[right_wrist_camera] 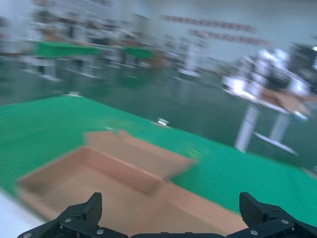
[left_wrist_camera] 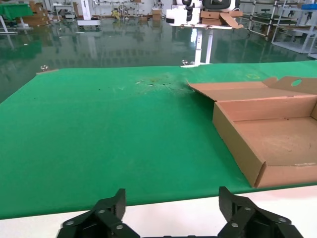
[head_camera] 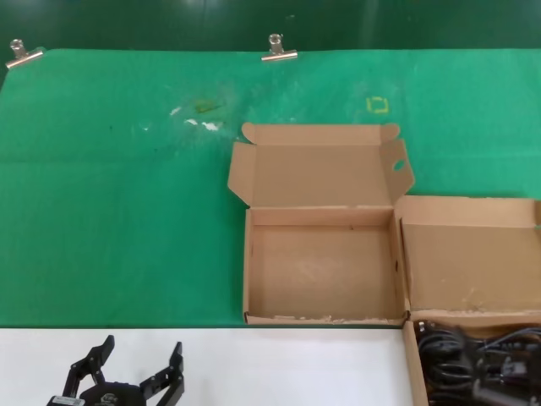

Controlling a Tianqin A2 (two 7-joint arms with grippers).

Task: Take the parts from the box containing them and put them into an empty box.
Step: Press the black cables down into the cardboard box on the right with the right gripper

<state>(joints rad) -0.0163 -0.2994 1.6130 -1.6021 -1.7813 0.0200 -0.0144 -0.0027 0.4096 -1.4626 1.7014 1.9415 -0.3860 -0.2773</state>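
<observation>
The empty box [head_camera: 248, 262] lies open at the middle of the green mat, its lid back and a round hole [head_camera: 398, 165] in the right ear flap. It also shows in the left wrist view [left_wrist_camera: 267, 134] and blurred in the right wrist view [right_wrist_camera: 74, 178]. The box containing the parts [head_camera: 469, 254] sits to its right with its plain lid open; black cords [head_camera: 473, 359] fill its tray at the lower right. My left gripper [head_camera: 142, 345] is open and empty over the white table strip, left of both boxes [left_wrist_camera: 172, 193]. My right gripper [right_wrist_camera: 170, 198] is open and empty above brown cardboard.
Two metal clips [head_camera: 279, 49] [head_camera: 23, 53] hold the green mat at the far edge. A yellow square mark [head_camera: 377, 104] and pale smudges [head_camera: 203, 124] lie behind the boxes. A white table strip [head_camera: 254, 364] runs along the front.
</observation>
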